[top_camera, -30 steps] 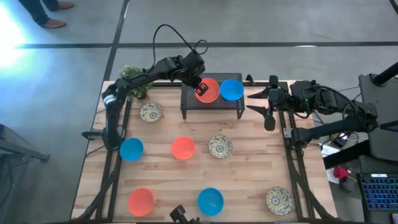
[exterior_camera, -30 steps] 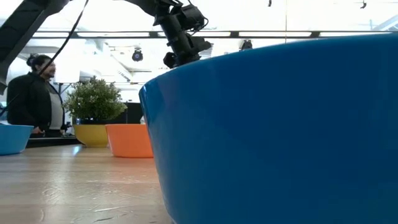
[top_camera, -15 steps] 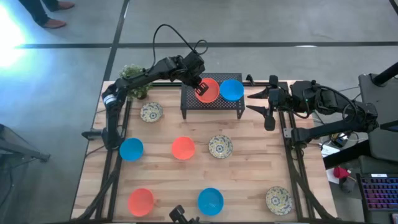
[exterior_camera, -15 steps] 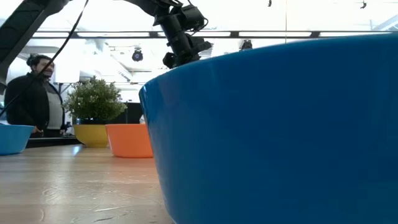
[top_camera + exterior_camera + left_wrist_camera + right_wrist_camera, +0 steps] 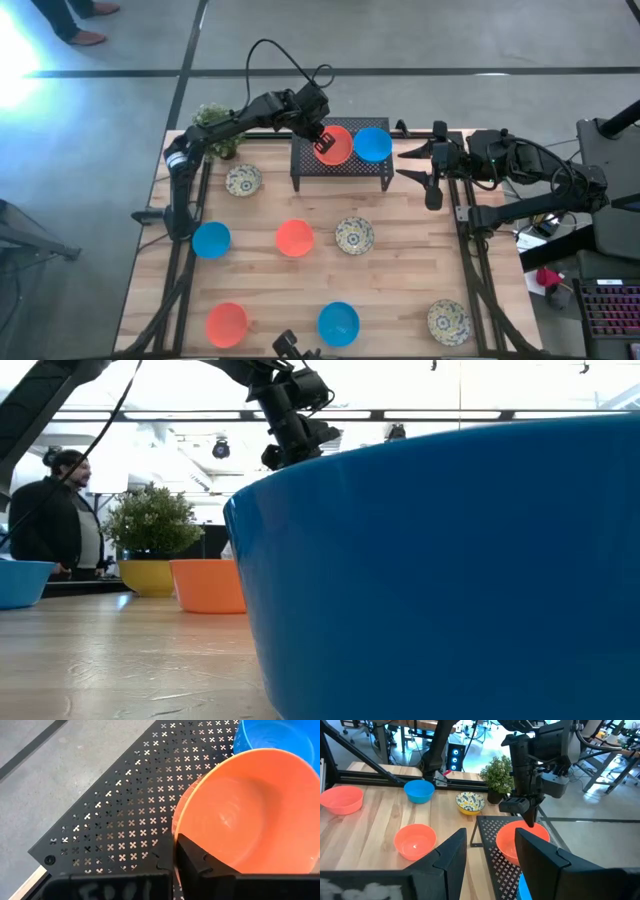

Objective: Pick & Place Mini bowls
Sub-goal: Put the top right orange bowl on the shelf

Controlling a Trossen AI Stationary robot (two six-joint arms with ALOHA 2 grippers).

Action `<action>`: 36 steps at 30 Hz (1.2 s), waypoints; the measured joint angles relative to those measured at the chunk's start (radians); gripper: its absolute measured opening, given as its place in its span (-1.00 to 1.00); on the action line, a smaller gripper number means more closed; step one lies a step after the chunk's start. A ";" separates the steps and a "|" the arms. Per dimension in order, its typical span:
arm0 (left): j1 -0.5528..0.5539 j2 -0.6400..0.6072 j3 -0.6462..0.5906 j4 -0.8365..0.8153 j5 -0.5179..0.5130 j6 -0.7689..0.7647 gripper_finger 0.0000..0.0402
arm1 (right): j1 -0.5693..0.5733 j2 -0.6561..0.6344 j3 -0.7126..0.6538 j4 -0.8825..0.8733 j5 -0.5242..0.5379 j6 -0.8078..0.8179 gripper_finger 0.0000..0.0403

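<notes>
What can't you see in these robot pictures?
- Low view: the big blue bowl right at the camera hides most of the table and the rack.
- Left wrist view: the left gripper is cut off by the edge.
- Right wrist view: the rack's blue bowl is mostly behind the right gripper.

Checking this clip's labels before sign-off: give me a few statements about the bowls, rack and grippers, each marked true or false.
1. Two bowls sit on the black mesh rack. True: an orange-red bowl and a blue bowl.
2. The left gripper is at the orange-red bowl's rim. True.
3. The right gripper holds a patterned bowl. False: it is open and empty, beside the rack.
4. Three blue bowls lie on the wooden table. False: two do.
5. The potted plant stands on the rack. False: it stands at the table's corner.
</notes>
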 joint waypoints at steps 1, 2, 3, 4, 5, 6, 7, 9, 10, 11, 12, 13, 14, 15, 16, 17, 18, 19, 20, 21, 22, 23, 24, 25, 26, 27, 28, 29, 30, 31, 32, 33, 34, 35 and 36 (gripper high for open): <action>0.000 0.000 0.000 -0.003 0.000 0.000 -0.89 | 0.000 0.000 0.000 0.000 0.000 0.000 -0.20; 0.000 0.000 0.000 -0.003 0.000 0.000 -0.84 | 0.000 0.000 0.000 0.000 0.000 0.000 -0.20; 0.000 0.001 0.000 -0.002 0.000 0.000 -0.79 | 0.000 0.000 0.000 0.000 0.000 0.001 -0.20; 0.000 0.001 0.000 -0.003 0.000 0.000 -0.75 | 0.000 0.000 0.000 0.000 0.000 0.001 -0.20; 0.000 0.001 0.000 -0.002 0.000 0.000 -0.70 | 0.000 0.000 0.000 0.000 0.000 0.000 -0.20; 0.000 0.001 0.000 -0.002 0.000 0.000 -0.67 | 0.000 0.000 0.000 0.000 0.000 0.000 -0.20; 0.000 0.001 0.000 -0.002 0.000 0.000 -0.65 | 0.000 0.000 0.000 0.000 0.000 0.001 -0.20; 0.000 0.001 0.000 -0.002 0.000 0.002 -0.62 | 0.000 0.000 0.000 0.000 0.000 0.002 -0.20; 0.000 0.001 0.000 -0.001 0.000 0.008 -0.62 | 0.000 0.000 0.000 0.000 0.000 0.001 -0.20; 0.000 0.001 0.000 0.000 0.000 0.014 -0.62 | 0.000 0.000 0.000 0.000 0.000 0.001 -0.20; 0.000 0.000 0.000 0.002 0.000 0.020 -0.62 | 0.000 0.000 0.000 0.000 0.000 0.001 -0.20; 0.000 -0.002 0.000 0.003 0.000 0.025 -0.62 | 0.000 0.000 0.000 0.000 0.000 0.001 -0.20; 0.000 -0.005 0.000 0.002 0.000 0.029 -0.62 | 0.000 0.000 0.000 0.000 0.000 0.001 -0.20; 0.000 -0.008 0.002 -0.003 0.000 0.034 -0.61 | 0.000 0.000 0.000 -0.001 0.000 0.000 -0.20; 0.000 -0.011 0.008 -0.007 0.000 0.040 -0.61 | 0.000 0.000 0.000 -0.001 0.000 0.000 -0.20; 0.000 -0.016 0.017 -0.011 0.000 0.048 -0.61 | 0.000 0.000 0.000 -0.001 0.000 0.001 -0.20; 0.000 -0.020 0.024 -0.014 0.000 0.054 -0.61 | 0.000 0.000 0.000 -0.001 0.000 0.002 -0.20; 0.000 -0.025 0.034 -0.022 0.001 0.056 -0.61 | 0.000 0.000 0.000 -0.001 0.000 0.003 -0.20; 0.000 -0.028 0.042 -0.030 0.000 0.056 -0.61 | 0.000 0.000 0.000 -0.002 0.000 0.002 -0.20; 0.000 -0.032 0.050 -0.043 0.000 0.056 -0.61 | 0.000 0.000 0.000 -0.002 0.000 0.002 -0.20; 0.000 -0.036 0.054 -0.055 0.000 0.057 -0.61 | 0.000 0.000 0.000 -0.003 0.000 0.002 -0.20; 0.000 -0.039 0.057 -0.070 0.000 0.057 -0.61 | 0.000 0.000 0.000 -0.004 0.000 0.003 -0.20; 0.000 -0.041 0.058 -0.082 0.000 0.057 -0.61 | 0.000 0.000 0.000 -0.006 0.000 0.005 -0.20; 0.000 -0.043 0.058 -0.100 0.000 0.058 -0.61 | 0.000 0.000 0.000 -0.007 0.000 0.007 -0.20; 0.000 -0.044 0.058 -0.126 0.000 0.058 -0.61 | 0.000 0.000 0.000 -0.007 0.000 0.008 -0.20; 0.000 -0.044 0.058 -0.156 0.000 0.063 -0.61 | 0.000 0.000 0.000 -0.007 0.000 0.007 -0.20; -0.001 -0.044 0.058 -0.184 0.000 0.072 -0.61 | 0.000 0.000 0.000 -0.007 0.000 0.007 -0.20; -0.002 -0.044 0.058 -0.215 0.000 0.078 -0.61 | 0.000 0.000 0.000 -0.007 0.000 0.007 -0.20; -0.004 -0.044 0.058 -0.242 0.000 0.078 -0.61 | 0.000 0.000 0.000 -0.007 0.000 0.008 -0.20; -0.007 -0.044 0.057 -0.263 0.000 0.077 -0.61 | 0.000 0.000 0.000 -0.007 0.000 0.008 -0.20; -0.010 -0.044 0.057 -0.279 0.001 0.077 -0.61 | 0.000 0.000 0.000 -0.007 0.000 0.007 -0.20; -0.013 -0.044 0.057 -0.294 0.001 0.078 -0.62 | 0.000 0.000 0.000 -0.007 0.000 0.007 -0.20; -0.016 -0.044 0.057 -0.308 0.001 0.080 -0.62 | 0.000 0.000 0.000 -0.007 0.000 0.008 -0.20; -0.019 -0.044 0.056 -0.312 0.001 0.087 -0.63 | 0.000 0.000 0.000 -0.007 0.000 0.007 -0.20; -0.023 -0.044 0.053 -0.309 0.000 0.097 -0.65 | 0.000 0.000 0.000 -0.007 0.000 0.007 -0.20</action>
